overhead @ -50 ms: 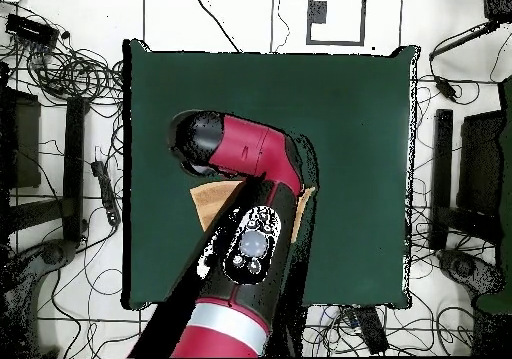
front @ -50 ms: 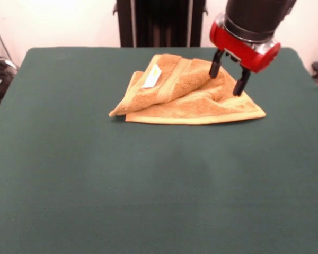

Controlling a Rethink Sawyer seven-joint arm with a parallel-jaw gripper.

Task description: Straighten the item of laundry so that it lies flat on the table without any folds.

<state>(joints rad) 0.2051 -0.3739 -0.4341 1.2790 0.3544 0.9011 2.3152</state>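
Observation:
The item of laundry (front @ -50 ms: 188, 95) is a golden-orange terry towel lying folded on the far half of the dark green table (front @ -50 ms: 148, 180). An upper layer is doubled over toward the left, and a small white label (front @ -50 ms: 152, 76) shows on it. My gripper (front @ -50 ms: 228, 79) hangs open well above the towel's right part, with one black finger (front @ -50 ms: 215, 66) over the fold and the other nearer the right corner. Nothing is between the fingers. In the overhead view the arm (overhead @ -50 ms: 250, 175) covers most of the towel (overhead @ -50 ms: 215, 200), and the gripper's fingers are hidden beneath it.
Black posts (front @ -50 ms: 159, 21) stand behind the table's far edge. In the overhead view, cables and equipment (overhead @ -50 ms: 70, 75) lie on the floor around the table (overhead @ -50 ms: 360, 125).

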